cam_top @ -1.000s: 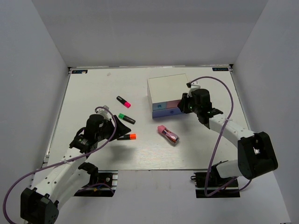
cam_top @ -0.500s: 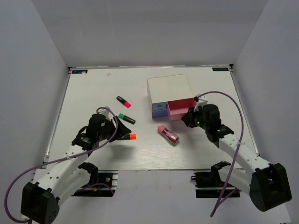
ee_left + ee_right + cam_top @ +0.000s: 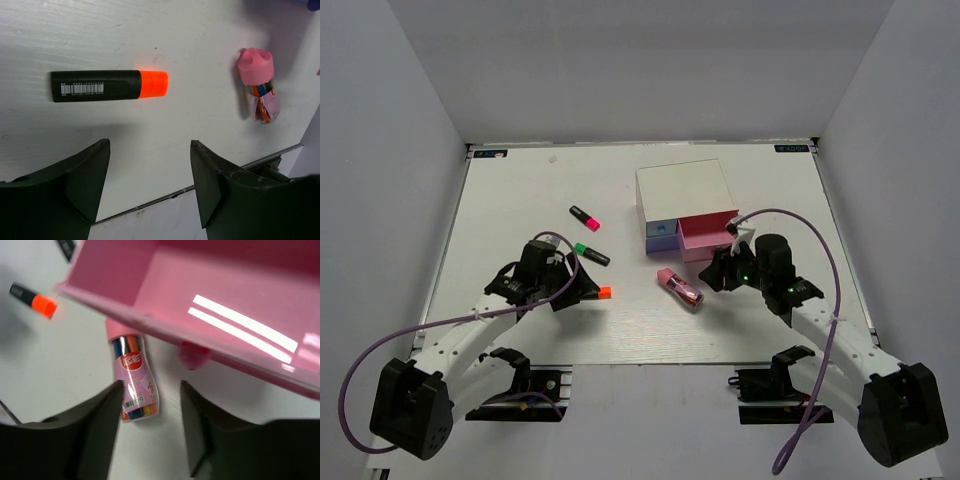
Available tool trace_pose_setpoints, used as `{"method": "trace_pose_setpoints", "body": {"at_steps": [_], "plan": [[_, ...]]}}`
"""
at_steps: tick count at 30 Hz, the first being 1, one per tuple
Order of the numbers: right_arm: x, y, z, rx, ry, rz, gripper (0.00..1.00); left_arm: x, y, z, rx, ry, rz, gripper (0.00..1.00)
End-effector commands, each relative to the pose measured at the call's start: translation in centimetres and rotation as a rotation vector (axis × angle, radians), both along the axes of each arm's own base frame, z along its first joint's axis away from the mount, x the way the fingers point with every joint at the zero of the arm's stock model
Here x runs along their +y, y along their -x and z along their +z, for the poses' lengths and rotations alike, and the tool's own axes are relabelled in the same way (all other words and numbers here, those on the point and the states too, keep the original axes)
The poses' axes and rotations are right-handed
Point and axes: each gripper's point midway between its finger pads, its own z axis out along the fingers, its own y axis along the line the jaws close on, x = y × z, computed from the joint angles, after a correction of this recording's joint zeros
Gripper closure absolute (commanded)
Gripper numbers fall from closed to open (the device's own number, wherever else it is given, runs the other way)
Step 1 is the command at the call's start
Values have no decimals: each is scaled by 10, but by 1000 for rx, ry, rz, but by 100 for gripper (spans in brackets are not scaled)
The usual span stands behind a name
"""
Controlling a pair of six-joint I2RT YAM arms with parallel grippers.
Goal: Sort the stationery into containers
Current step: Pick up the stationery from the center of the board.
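Overhead view of the white table (image 3: 520, 190). The white-topped box (image 3: 682, 188) stands right of centre, nearer the far edge. Its pink drawer (image 3: 708, 232) stands open, projecting toward the near edge beside the shut light-blue drawer (image 3: 662, 229).

The pink-capped tube of coloured pencils lies on the table just nearward of the box, apart from it. The right gripper (image 3: 715, 272) hovers just beside the tube, below the drawer front. Its fingers are spread and grip nothing; in the right wrist view the drawer's round knob (image 3: 192, 354) lies just beyond them.

The three highlighters lie left of centre, well apart from the box:
- the pink-capped highlighter (image 3: 584, 217) is farthest
- the green-capped highlighter (image 3: 591, 253) is in the middle
- the orange-capped highlighter (image 3: 592, 294) is nearest

The left gripper (image 3: 578, 284) hangs at the orange-capped one. The left wrist view shows its fingers parted and empty, with the marker flat on the table beyond the tips
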Motion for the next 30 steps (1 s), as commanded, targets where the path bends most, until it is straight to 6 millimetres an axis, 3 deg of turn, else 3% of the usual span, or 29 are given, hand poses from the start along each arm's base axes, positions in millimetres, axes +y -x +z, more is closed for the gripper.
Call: {"method": "trace_pose_setpoints", "body": {"at_steps": [1, 4, 6, 7, 10, 11, 12, 18, 26, 30], "plan": [[19, 21, 11, -112, -26, 237, 50, 3, -7, 10, -7, -28, 26, 25], [27, 33, 21, -244, -19, 390, 59, 4, -8, 12, -7, -36, 32, 25], [31, 42, 24, -282, -23, 448, 59, 5, -7, 10, 1, -40, 32, 25], [32, 40, 27, -336, 9, 486, 57, 5, -7, 10, 1, -40, 32, 25], [36, 50, 15, -302, 45, 575, 42, 4, -9, 9, 3, -40, 32, 25], [34, 54, 10, -279, 74, 609, 32, 4, -9, 6, 12, -45, 32, 25], [38, 57, 10, -286, 89, 641, 30, 3, -10, 7, 4, -41, 32, 25], [39, 32, -7, -291, 243, 645, 27, 3, -10, 7, 4, -41, 32, 25], [43, 20, -38, -260, 348, 626, 27, 4, -9, 11, -12, -27, 39, 25], [54, 12, -41, -304, 370, 617, 28, 7, -6, 10, -4, -40, 46, 25]]}}
